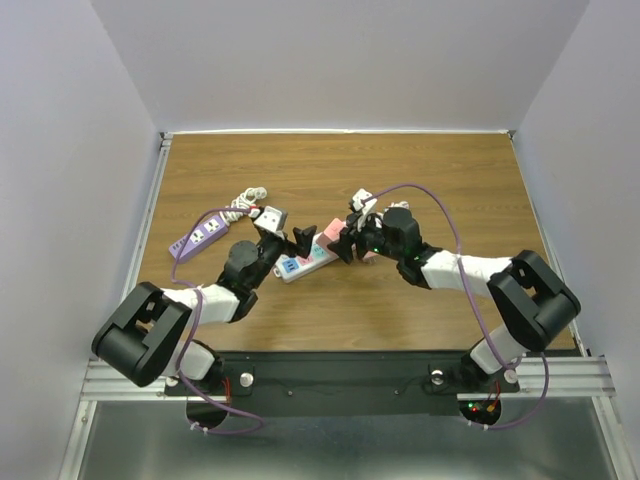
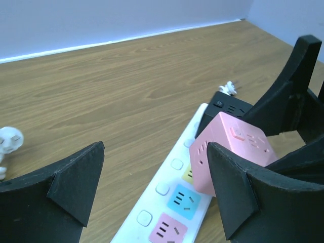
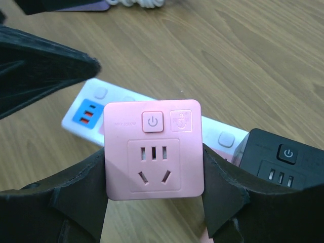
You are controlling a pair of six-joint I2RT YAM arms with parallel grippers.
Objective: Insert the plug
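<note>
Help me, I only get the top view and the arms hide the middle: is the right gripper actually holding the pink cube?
Observer: Yes, the right gripper is shut on the pink cube, one finger on each side.
Operator: Is it plugged in?
Observer: It doesn't look so; it sits tilted over the white strip.
Operator: And the other one?
Observer: The left gripper is open, with nothing between its fingers.

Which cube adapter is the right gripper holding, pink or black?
The pink cube, clamped between the right gripper fingers over the white strip; the black cube sits ungripped beside it.
</note>
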